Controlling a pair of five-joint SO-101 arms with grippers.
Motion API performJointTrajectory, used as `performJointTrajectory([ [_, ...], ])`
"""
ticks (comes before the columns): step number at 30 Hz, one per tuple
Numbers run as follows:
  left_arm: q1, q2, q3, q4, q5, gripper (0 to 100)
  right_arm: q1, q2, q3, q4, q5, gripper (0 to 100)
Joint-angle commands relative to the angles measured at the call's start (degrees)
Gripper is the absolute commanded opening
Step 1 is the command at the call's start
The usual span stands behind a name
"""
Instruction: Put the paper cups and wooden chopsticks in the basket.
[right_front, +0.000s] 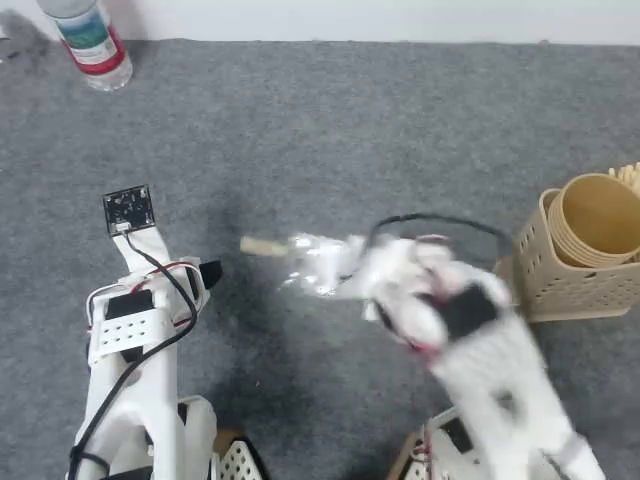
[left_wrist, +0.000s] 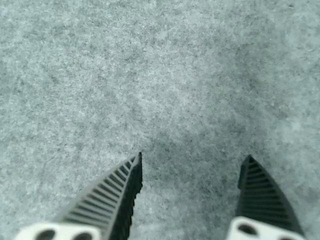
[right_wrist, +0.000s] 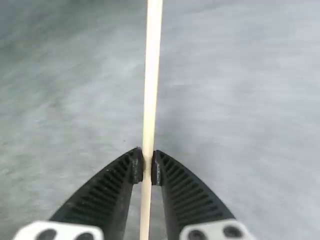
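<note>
A slim pale wooden chopstick (right_wrist: 151, 75) sits clamped in the right gripper (right_wrist: 146, 167), while the left gripper (left_wrist: 192, 167) gapes apart.

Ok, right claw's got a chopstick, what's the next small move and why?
Probably carry the right claw toward the basket: the chopstick is pinched in it, and the basket, already holding paper cups, stands beside that arm.
</note>
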Motion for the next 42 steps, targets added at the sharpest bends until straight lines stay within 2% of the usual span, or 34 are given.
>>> performJointTrajectory([
  [1,0.35,-0.53,-0.48,-0.70,0.62,30,7.34,-14.73,-7.21,2.24,-0.88,0.8],
  [5,0.35,-0.53,-0.40,-0.53,0.62,30,18.86,-25.19,-7.03,0.92,-1.14,0.8],
  [7,0.35,-0.53,-0.40,-0.26,0.62,30,25.27,-30.02,-5.45,-3.12,-3.60,0.8],
  [12,0.18,-0.53,-0.40,0.44,0.44,30,41.19,-41.36,4.22,-22.64,-18.20,0.8],
  [16,0.09,-0.53,-0.40,0.53,0.44,30,50.86,-47.78,13.71,-36.53,-29.89,0.8],
  [21,0.09,-0.53,-0.40,0.53,0.35,30,61.23,-47.08,22.68,-52.00,-39.74,0.8],
  [24,0.09,-0.53,-0.48,0.44,0.35,30,65.19,-41.80,26.02,-60.18,-44.66,0.8],
  [29,0.26,-0.53,-0.48,0.35,0.35,30,68.70,-26.42,24.53,-68.44,-47.65,0.8],
  [37,0.35,-0.53,-0.57,0.26,0.44,30,70.81,-2.86,15.03,-68.53,-49.23,0.8],
  [42,0.35,-0.53,-0.66,0.26,0.44,30,70.55,0.75,13.80,-68.18,-49.14,2.8],
])
